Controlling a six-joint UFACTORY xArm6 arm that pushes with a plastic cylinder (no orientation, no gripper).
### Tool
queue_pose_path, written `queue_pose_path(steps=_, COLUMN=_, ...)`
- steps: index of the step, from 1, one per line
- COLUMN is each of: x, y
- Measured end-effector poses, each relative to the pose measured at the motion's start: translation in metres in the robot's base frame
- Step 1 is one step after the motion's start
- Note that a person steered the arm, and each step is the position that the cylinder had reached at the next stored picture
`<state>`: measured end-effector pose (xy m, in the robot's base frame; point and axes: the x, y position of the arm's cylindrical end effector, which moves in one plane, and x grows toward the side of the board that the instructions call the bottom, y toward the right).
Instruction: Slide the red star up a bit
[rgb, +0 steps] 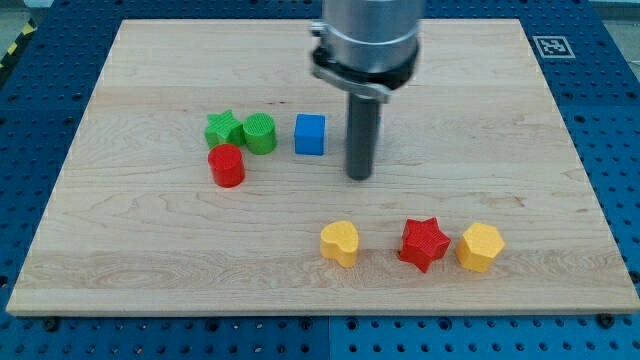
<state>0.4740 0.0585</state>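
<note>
The red star (423, 243) lies on the wooden board (150, 260) toward the view's bottom right, between a yellow heart-like block (340, 242) on its left and a yellow hexagon (480, 247) on its right. My tip (359, 176) rests on the board above and to the left of the red star, well apart from it, and just right of the blue cube (310, 134).
A green star (223, 129), a green cylinder (260, 133) and a red cylinder (227, 166) cluster at the view's left of centre. A fiducial marker (549, 46) sits at the board's top right corner. The board lies on a blue perforated table.
</note>
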Motion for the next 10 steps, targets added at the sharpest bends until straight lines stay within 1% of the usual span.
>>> queue_pose_path(steps=2, x=0.041, y=0.128)
queue_pose_path(steps=3, x=0.063, y=0.182)
queue_pose_path(steps=4, x=0.116, y=0.184)
queue_pose_path(steps=5, x=0.143, y=0.168)
queue_pose_path(steps=7, x=0.143, y=0.062)
queue_pose_path(steps=8, x=0.144, y=0.061)
queue_pose_path(steps=10, x=0.124, y=0.045)
